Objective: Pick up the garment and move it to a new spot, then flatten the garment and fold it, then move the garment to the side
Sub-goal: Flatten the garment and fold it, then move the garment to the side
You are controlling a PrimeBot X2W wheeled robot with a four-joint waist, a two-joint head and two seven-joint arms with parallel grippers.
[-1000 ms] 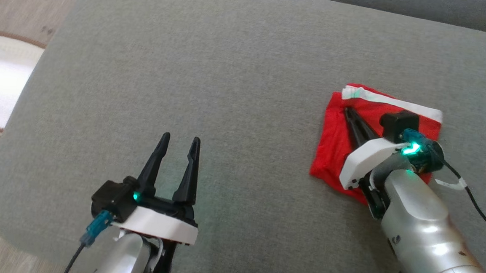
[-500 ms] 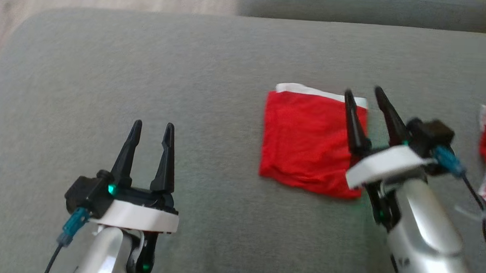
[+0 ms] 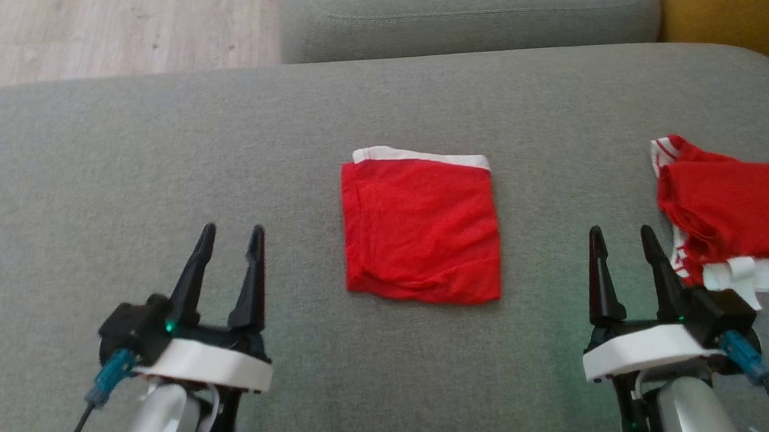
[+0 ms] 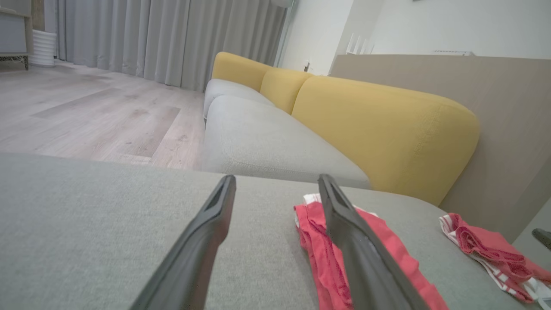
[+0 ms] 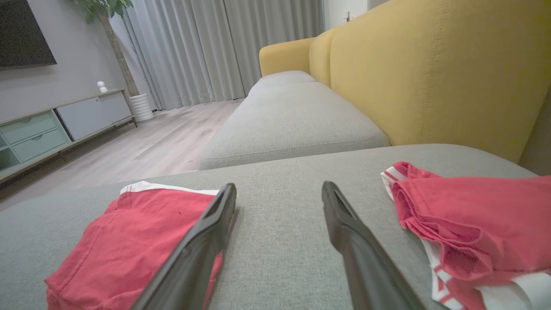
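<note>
Head view: we see the folded garment (image 3: 420, 228) flat on the cushion (image 3: 161, 149), waistband far, about midway between our left gripper (image 3: 233, 228) and right gripper (image 3: 622, 229); both spread wide, empty.
Left wrist view: it lies ahead-right of our fingers.
Right wrist view: it lies ahead-left; crumpled garment (image 5: 452, 206) to the right.

Grey seat cushion (image 3: 161, 162) fronts a yellow backrest (image 5: 430, 77); wood floor (image 3: 103, 12) (pale planks) runs to grey curtains (image 4: 150, 38).

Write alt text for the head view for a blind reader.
A folded red garment with a white band lies square in the middle of a grey sofa cushion. The left gripper and right gripper stand open below it, either side, touching nothing; a crumpled red garment lies at the right edge.
</note>
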